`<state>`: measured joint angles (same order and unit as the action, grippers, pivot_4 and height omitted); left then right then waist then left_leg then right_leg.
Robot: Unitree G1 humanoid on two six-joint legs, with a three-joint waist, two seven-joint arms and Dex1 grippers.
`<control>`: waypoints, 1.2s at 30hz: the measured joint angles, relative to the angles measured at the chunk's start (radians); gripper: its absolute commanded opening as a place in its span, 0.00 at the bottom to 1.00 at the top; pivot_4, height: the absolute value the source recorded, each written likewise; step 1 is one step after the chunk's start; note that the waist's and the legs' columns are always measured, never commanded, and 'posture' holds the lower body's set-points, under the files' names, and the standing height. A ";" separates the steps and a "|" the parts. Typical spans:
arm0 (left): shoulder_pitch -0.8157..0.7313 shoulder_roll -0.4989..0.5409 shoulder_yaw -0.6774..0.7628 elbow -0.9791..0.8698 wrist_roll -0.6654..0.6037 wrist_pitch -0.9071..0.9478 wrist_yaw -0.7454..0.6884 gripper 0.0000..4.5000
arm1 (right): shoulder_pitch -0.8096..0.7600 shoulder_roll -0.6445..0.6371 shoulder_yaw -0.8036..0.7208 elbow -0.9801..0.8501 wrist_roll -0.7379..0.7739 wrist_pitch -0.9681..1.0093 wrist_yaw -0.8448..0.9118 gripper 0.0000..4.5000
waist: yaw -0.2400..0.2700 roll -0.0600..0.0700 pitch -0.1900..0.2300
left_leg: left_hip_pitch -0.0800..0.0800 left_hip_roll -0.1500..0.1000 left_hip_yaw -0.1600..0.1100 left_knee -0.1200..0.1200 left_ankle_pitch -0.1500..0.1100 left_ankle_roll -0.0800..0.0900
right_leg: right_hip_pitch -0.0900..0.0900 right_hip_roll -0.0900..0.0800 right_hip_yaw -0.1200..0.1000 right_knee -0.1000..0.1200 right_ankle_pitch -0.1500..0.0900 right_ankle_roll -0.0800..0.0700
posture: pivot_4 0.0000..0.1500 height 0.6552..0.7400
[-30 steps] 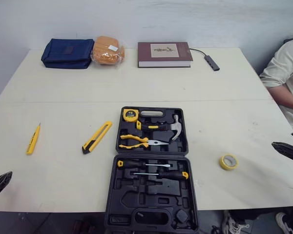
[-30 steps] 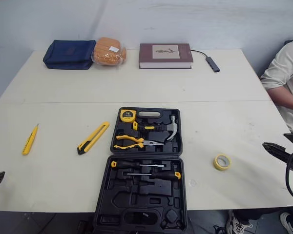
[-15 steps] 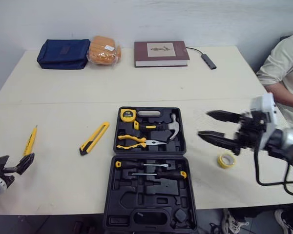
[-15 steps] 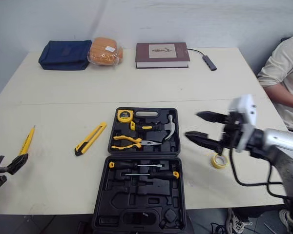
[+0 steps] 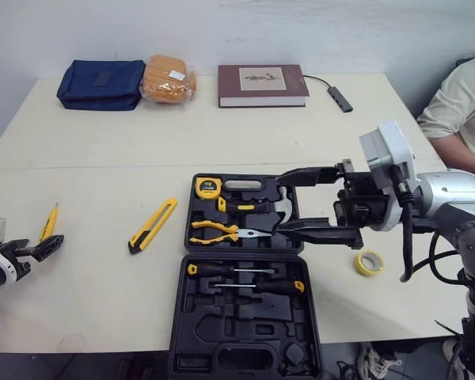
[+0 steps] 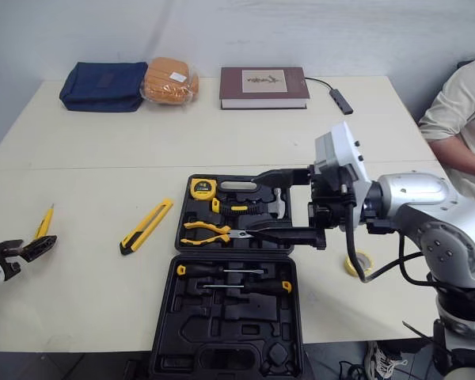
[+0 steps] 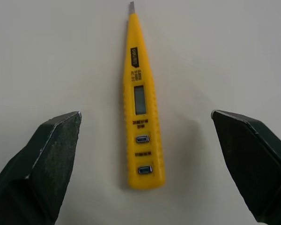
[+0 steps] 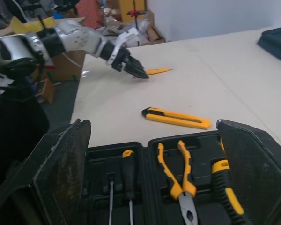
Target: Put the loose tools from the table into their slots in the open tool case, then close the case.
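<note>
Now: both pincers spread wide, the case open, tools loose on the surface [image 5: 95, 293].
Far left, my left pincer [image 7: 145, 112] has its fingers apart either side of the yellow tester pen [image 7: 143, 122], not touching it. The yellow utility knife [image 5: 154, 224] lies between the pen and the open tool case [image 5: 245, 317]. My right pincer [image 5: 283, 203], fingers apart, hovers over the case's far half – above the hammer [image 5: 285, 207] and pliers [image 5: 218, 231] – and the yellow tape roll [image 5: 370, 263] lies right of the case.

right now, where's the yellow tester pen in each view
Left eye view: tester pen near the table's left edge, just past the left claw.
Right eye view: tester pen, same spot.
Left wrist view: tester pen framed by that open claw.
Right wrist view: tester pen far off, by the left claw.
Shared landmark: left claw.
</note>
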<state>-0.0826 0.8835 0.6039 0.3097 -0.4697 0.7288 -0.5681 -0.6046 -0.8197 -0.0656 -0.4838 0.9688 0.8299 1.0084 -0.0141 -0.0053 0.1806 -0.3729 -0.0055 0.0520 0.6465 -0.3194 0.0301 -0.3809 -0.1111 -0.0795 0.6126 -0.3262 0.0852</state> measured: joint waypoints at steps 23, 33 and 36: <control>-0.072 0.035 -0.074 0.032 0.060 -0.020 -0.053 0.07 | 0.011 -0.023 0.021 -0.023 -0.007 -0.002 0.037 1.00 | 0.009 -0.001 0.001 | -0.002 0.000 0.000 0.000 0.002 -0.001 | -0.002 -0.001 0.000 0.001 0.000 0.000 | 1.00 1.00; 0.141 0.198 -0.152 -0.763 -0.140 -0.025 -0.427 0.07 | 0.186 -0.164 -0.014 -0.084 -0.006 -0.002 0.124 1.00 | 0.007 0.002 0.003 | -0.003 0.000 0.000 0.000 -0.001 0.001 | 0.000 -0.001 0.000 -0.004 0.000 0.000 | 1.00 1.00; 0.111 0.241 -0.275 -0.899 -0.160 -0.019 -0.474 0.07 | 0.265 -0.198 -0.029 -0.118 -0.029 -0.010 0.127 1.00 | 0.006 0.004 0.004 | -0.002 0.000 0.000 0.000 0.000 0.000 | 0.000 0.000 0.000 -0.004 0.000 0.000 | 1.00 1.00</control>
<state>0.0281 1.1246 0.3286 -0.5889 -0.6298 0.7100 -1.0421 -0.3394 -1.0175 -0.0942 -0.6013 0.9403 0.8202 1.1352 -0.0084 -0.0017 0.1844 -0.3752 -0.0055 0.0523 0.6467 -0.3192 0.0300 -0.3806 -0.1111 -0.0797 0.6082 -0.3262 0.0852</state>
